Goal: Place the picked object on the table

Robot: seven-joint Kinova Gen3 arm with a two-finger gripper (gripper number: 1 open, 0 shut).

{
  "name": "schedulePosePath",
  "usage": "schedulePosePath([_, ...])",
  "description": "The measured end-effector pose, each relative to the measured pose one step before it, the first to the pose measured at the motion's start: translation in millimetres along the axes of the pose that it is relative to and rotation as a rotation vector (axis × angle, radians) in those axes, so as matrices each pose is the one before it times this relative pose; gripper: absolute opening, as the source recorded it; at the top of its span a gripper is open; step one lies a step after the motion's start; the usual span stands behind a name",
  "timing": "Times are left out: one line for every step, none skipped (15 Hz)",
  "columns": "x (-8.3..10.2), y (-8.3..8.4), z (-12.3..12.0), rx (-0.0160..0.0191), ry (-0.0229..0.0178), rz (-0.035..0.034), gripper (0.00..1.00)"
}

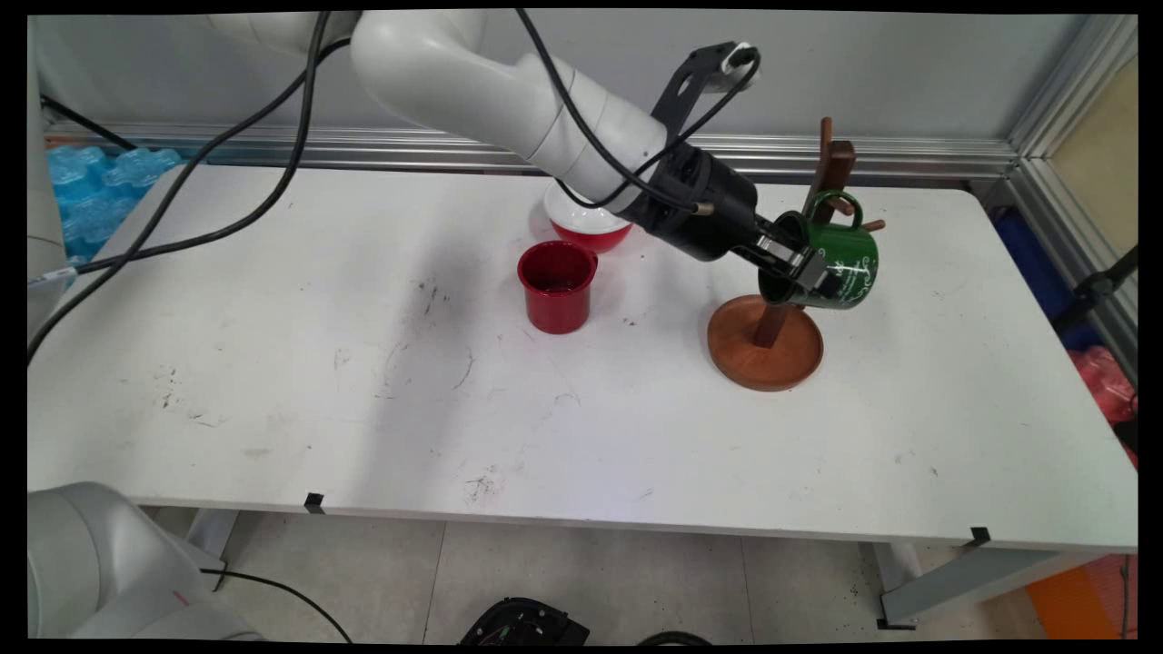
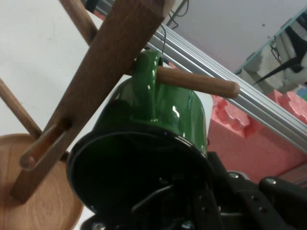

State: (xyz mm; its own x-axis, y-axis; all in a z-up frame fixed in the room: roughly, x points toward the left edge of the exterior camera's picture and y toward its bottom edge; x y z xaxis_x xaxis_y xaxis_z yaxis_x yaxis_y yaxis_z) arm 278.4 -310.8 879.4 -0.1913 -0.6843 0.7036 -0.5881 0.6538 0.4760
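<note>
On the white table (image 1: 273, 381), the wooden mug stand (image 1: 766, 341) carries a green mug (image 1: 840, 263) hung by its handle on a peg (image 2: 196, 81). The gripper (image 1: 811, 271) is clamped on the mug's rim. A red cup (image 1: 556, 286) and a red-and-white bowl (image 1: 586, 227) sit left of the stand.

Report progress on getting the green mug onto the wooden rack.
Done, apparently: the green mug has its handle looped over a peg of the wooden rack. In hand: the gripper grips the mug's rim, so it is not released. Left: letting go, backing off. The red cup and bowl stand apart.
</note>
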Motion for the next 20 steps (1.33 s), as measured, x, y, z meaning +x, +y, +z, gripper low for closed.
schedulePosePath([-0.75, 0.50, -1.24, -0.00289, -0.00179, 0.00210, 0.00])
schedulePosePath([-0.47, 0.87, -1.54, -0.00529, -0.00234, 0.00425, 0.00])
schedulePosePath([0.09, 1.20, -1.83, -0.00662, -0.00175, 0.00600, 0.00])
schedulePosePath([0.65, 1.73, -1.61, -0.00779, -0.00092, 0.00718, 0.00])
schedulePosePath([1.49, 2.05, -1.55, -0.00779, 0.00113, 0.00778, 0.00])
schedulePosePath([1.22, 1.44, -1.05, -0.00534, 0.00140, 0.00566, 0.00])
schedulePosePath([2.24, 2.45, -1.58, -0.00805, 0.00291, 0.00890, 0.00])
schedulePosePath([2.61, 2.66, -1.51, -0.00839, 0.00299, 0.00996, 0.00])
schedulePosePath([2.99, 2.67, -1.45, -0.00784, 0.00394, 0.01030, 0.00])
schedulePosePath([3.17, 2.35, -1.16, -0.00653, 0.00427, 0.00991, 0.00])
schedulePosePath([3.17, 2.14, -1.02, -0.00550, 0.00452, 0.00865, 0.00])
schedulePosePath([2.86, 1.91, -0.93, -0.00484, 0.00357, 0.00791, 0.00])
schedulePosePath([3.10, 2.50, -1.30, -0.00595, 0.00349, 0.00930, 0.00])
schedulePosePath([2.68, 3.02, -1.93, -0.00627, 0.00210, 0.00879, 0.00])
schedulePosePath([2.27, 3.40, -1.95, -0.00631, 0.00017, 0.00869, 0.00])
schedulePosePath([1.76, 4.29, -2.80, -0.00611, -0.00153, 0.00865, 0.00])
schedulePosePath([1.07, 2.94, -2.13, -0.00367, -0.00099, 0.00561, 0.00])
schedulePosePath([0.66, 2.57, -1.93, -0.00276, -0.00293, 0.00477, 0.00])
schedulePosePath([0.64, 2.94, -1.93, -0.00319, -0.00390, 0.00542, 0.00])
schedulePosePath([0.55, 4.50, -4.07, -0.00215, -0.00781, 0.00887, 0.00])
